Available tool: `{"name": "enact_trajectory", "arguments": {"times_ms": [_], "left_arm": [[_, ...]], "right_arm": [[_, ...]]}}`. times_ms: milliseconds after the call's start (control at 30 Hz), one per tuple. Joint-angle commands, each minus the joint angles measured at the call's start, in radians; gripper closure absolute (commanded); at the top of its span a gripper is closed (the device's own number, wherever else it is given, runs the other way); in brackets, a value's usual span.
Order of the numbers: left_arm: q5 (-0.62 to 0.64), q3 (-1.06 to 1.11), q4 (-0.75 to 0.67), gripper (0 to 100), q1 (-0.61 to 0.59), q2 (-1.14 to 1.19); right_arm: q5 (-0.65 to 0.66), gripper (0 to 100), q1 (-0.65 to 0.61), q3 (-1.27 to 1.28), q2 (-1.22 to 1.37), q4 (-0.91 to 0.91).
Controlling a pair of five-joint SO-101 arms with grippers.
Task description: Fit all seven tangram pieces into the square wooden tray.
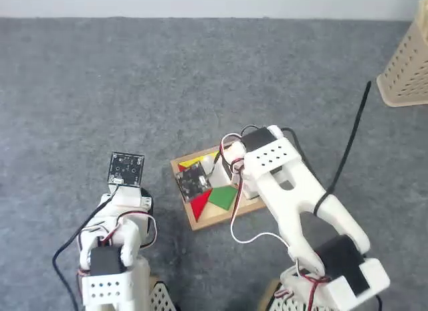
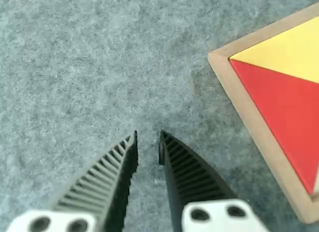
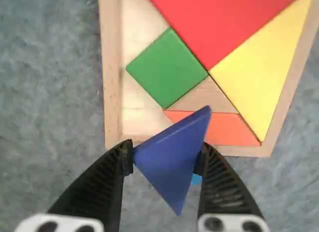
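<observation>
No writing, number or sign can be read anywhere. The circuit board [image 1: 126,169] at lower left of the high view and the second circuit board [image 1: 193,182] near the middle carry tiny pale marks, too small to make out. The wooden tray [image 3: 109,67], red triangle [image 3: 224,17], yellow triangle [image 3: 259,77], green square [image 3: 167,67] and blue triangle [image 3: 172,159] have plain, unmarked faces.

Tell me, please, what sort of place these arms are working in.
Likely a tabletop robot workbench: a grey carpet-like mat, a white left arm and right arm side by side, a square wooden tray of tangram pieces, and a beige perforated basket.
</observation>
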Motion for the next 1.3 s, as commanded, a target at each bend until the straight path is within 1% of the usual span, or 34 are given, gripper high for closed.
{"name": "enact_trajectory", "arguments": {"times_ms": [0, 167, 367, 567, 633, 767, 1200, 1267], "left_arm": [[0.009, -0.008, 0.003, 93, 0.003, -0.023], [0.009, -0.008, 0.003, 93, 0.003, -0.023], [0.009, -0.008, 0.003, 93, 0.003, -0.023], [0.009, -0.008, 0.003, 93, 0.003, -0.023], [0.009, -0.008, 0.003, 93, 0.003, -0.023], [0.009, -0.008, 0.003, 93, 0.003, -0.023], [0.009, -0.008, 0.003, 93, 0.003, -0.023], [0.009, -0.008, 0.003, 93, 0.003, -0.023]], "right_arm": [[0.124, 92.4, -0.025, -0.051, -0.018, -0.001], [0.273, 92.4, -0.102, -0.049, -0.018, 0.154], [0.358, 92.3, -0.12, -0.049, -0.013, 0.168], [0.358, 91.7, -0.117, -0.054, 0.059, 0.143], [0.344, 89.1, -0.111, -0.055, 0.068, 0.139], [0.261, 82.6, -0.105, -0.095, 0.068, 0.14], [0.264, 82.1, -0.096, -0.109, 0.074, 0.14], [0.261, 79.7, -0.094, -0.109, 0.07, 0.14]]}}
